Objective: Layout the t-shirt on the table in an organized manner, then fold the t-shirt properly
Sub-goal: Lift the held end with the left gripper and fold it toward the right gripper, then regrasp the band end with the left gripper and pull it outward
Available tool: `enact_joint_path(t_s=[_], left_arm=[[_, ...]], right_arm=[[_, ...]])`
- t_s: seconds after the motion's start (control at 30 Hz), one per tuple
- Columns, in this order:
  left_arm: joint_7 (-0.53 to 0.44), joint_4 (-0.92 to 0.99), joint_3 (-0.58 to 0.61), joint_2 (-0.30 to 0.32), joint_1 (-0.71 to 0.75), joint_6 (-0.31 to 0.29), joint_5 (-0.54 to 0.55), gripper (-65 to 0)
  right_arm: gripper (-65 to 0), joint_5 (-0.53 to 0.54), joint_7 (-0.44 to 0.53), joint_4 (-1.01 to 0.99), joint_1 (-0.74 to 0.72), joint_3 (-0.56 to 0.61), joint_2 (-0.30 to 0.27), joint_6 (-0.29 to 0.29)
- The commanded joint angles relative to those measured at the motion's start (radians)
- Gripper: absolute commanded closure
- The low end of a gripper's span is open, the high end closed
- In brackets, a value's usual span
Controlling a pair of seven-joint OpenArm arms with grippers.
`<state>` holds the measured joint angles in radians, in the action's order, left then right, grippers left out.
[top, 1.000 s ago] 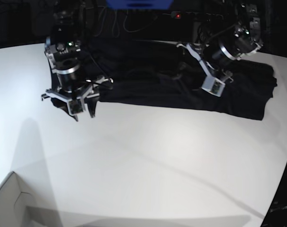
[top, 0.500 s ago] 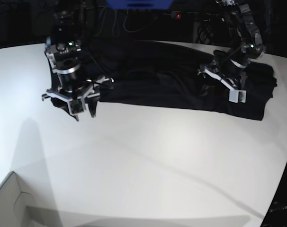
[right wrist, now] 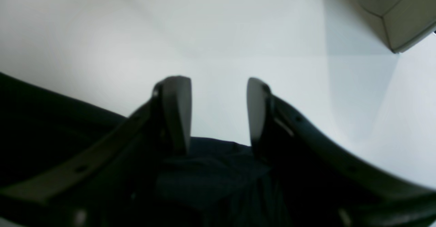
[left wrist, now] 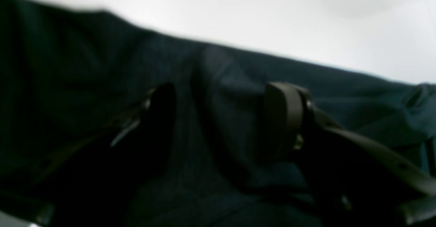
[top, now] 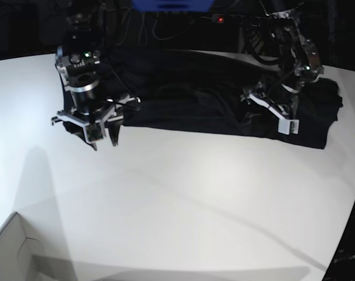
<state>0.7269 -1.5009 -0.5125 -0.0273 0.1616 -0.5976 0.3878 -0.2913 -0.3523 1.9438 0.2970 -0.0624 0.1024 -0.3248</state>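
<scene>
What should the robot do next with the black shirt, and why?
Probably close the left gripper on the fabric. Its open fingers stand on either side of a raised fold of the t-shirt, which lies bunched on the table.

Dark room behind, cables [top: 143,26] trailing, a red light [top: 220,20] glowing, blue panel [top: 172,4] up top, cardboard box [top: 13,252] at the near corner.

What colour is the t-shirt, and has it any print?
Plain black, no print visible; the t-shirt shows best in the base view.
</scene>
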Motion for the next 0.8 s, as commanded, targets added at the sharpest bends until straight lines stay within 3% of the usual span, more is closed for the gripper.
enact_joint_path(t_s=[0.0,0.1,0.3,0.47,0.77], left_arm=[[-0.016,-0.013,0.019,0.013,-0.015,-0.006,0.021,-38.2],[-0.017,-0.005,0.064,0.030,-0.015,-0.006,0.021,-28.6],[-0.019,-0.008,0.067,0.025,-0.015,-0.006,0.027,-0.3],[-0.011,-0.056,0.036,0.025,-0.004,-0.006,0.032,0.0],[-0.011,-0.317,-0.199,0.010,0.091,-0.006,0.032,0.0]], right_arm=[[-26.6,0.005,0.028,0.016,-0.011,0.002,0.003,0.000],[-26.6,0.005,0.028,0.016,-0.011,0.003,0.001,0.000],[-26.6,0.005,0.028,0.016,-0.011,0.002,-0.014,0.000],[-26.6,0.007,0.028,0.015,-0.009,-0.001,-0.017,0.000],[-26.6,0.007,0.028,0.015,-0.009,0.002,-0.017,0.000]])
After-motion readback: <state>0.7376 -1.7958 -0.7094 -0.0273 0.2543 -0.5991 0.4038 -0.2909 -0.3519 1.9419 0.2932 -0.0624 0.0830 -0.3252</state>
